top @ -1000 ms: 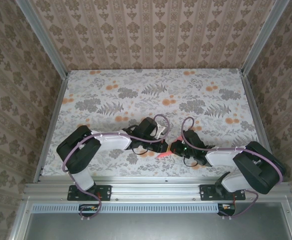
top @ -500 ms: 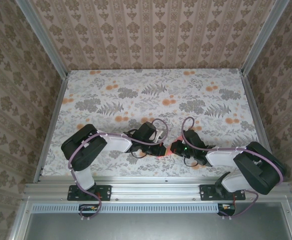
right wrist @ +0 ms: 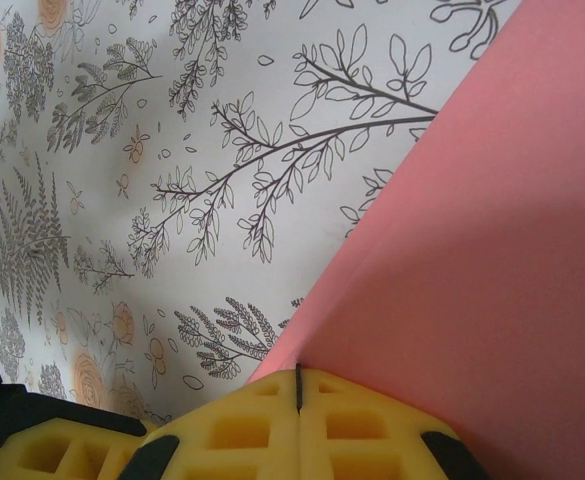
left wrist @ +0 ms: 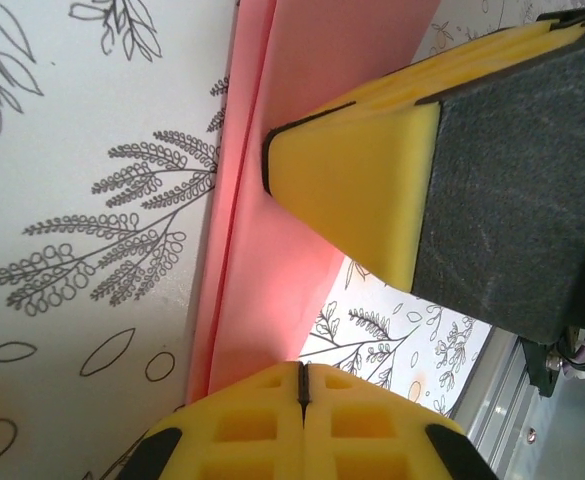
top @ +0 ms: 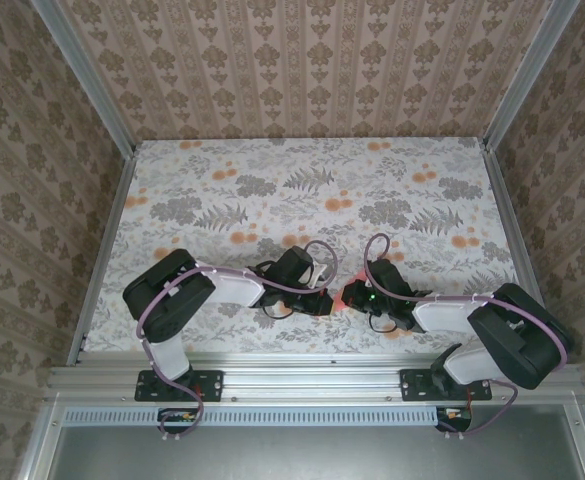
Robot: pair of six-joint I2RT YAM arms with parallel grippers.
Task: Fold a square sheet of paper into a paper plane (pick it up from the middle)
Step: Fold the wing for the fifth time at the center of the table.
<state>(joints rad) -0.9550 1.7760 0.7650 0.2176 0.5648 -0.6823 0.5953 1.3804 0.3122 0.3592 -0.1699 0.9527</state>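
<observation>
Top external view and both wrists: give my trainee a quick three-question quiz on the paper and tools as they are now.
1. True or false: the left tool has its jaws wide open.
2. Where on the table is the pink paper? A) between the left tool and the right tool, near the front edge; B) in the far left corner; C) against the back wall.
3. Fill in: in the right wrist view, the paper takes up the ___ side of the picture.
Key: 1 false; 2 A; 3 right.
</observation>
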